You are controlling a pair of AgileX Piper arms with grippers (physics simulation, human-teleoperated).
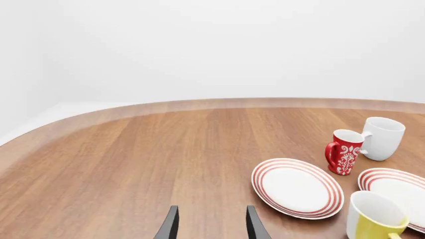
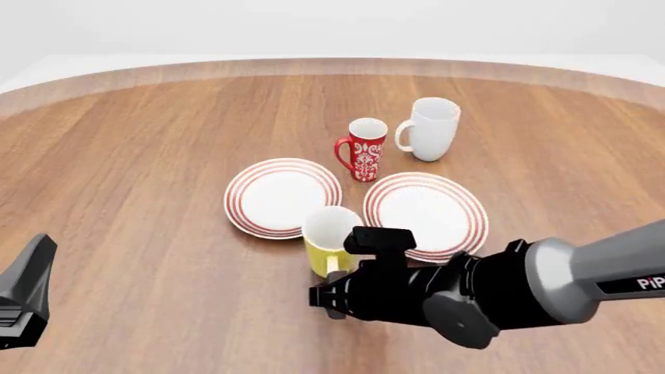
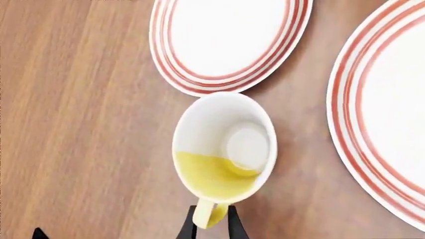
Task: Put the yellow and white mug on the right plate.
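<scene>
Right end effector (image 3: 211,226) is sitting nearest the camera, its fingers closing narrow around the handle of the yellow and white mug (image 2: 330,236); wrist view shows the handle pinched between the two tips. Left end effector (image 1: 211,224) is hanging low at the front-left over bare desk (image 2: 135,218), fingers spread wide, holding nothing, well apart from the crockery. The mug is standing upright on the desk, just in front of the gap between the two plates, mouth up, white inside showing. The right plate (image 2: 428,212) is lying just behind and right of the mug, nothing on it. The left plate (image 2: 283,196) is sitting beside it, near but not touching. Farther back, the red patterned mug (image 2: 363,149) is standing behind the plates, with the white mug (image 2: 431,128) just right of it, farthest away.
</scene>
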